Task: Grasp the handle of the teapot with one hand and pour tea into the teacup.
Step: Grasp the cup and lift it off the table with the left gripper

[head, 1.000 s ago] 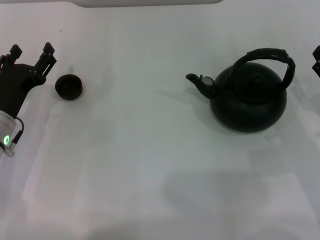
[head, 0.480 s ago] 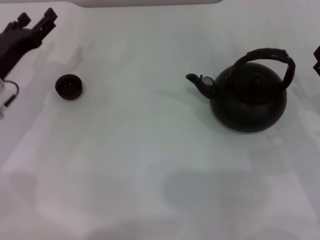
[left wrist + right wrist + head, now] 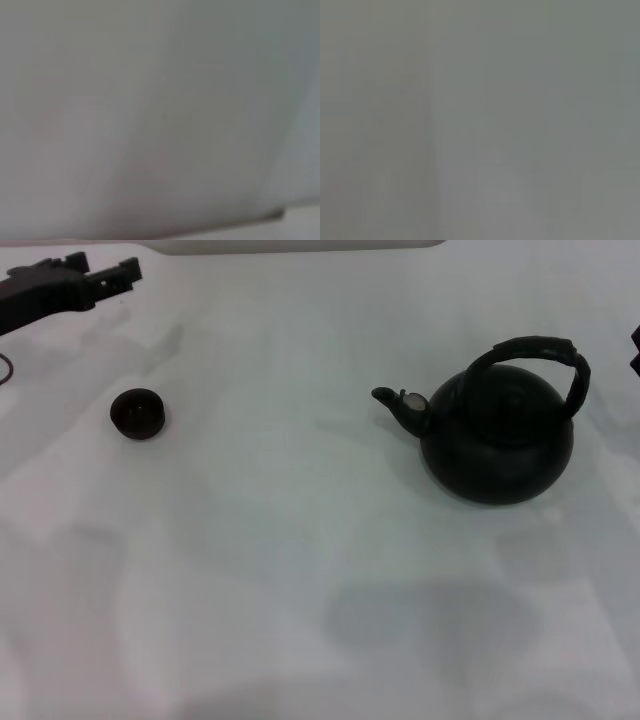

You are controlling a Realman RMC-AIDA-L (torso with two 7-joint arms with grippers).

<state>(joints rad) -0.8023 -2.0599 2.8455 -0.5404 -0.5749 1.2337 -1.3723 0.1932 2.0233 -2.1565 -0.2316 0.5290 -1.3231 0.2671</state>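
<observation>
The left gripper [image 3: 125, 273] is hovering over the far left corner of the bench [image 3: 300, 570], lying almost level and pointing toward the bench's middle. Its fingers [image 3: 118, 276] are showing only as two short dark prongs (seen nearly edge-on), but they are spread wide open; they are touching nothing and holding nothing. The right gripper [image 3: 636, 350] is sitting at the right edge of the bench, and only a thin black sliver of it is showing, too little to judge its fingers; it is staying apart from everything on the bench.

The teapot [image 3: 498, 440] is standing upright toward the right side of the bench, a little beyond the middle, with its short spout pointing toward the left edge. Its handle [image 3: 530, 348] is arching over the lid, free of any grip. The teacup [image 3: 138, 413] is resting upright near the left edge, well apart from the teapot and nearer the front than the left gripper, with bare bench between them. No tea can be made out in the cup, which is reading simply as a dark round. No writing or label is showing on the teapot or the cup. Both wrist views are giving only a plain pale surface.
</observation>
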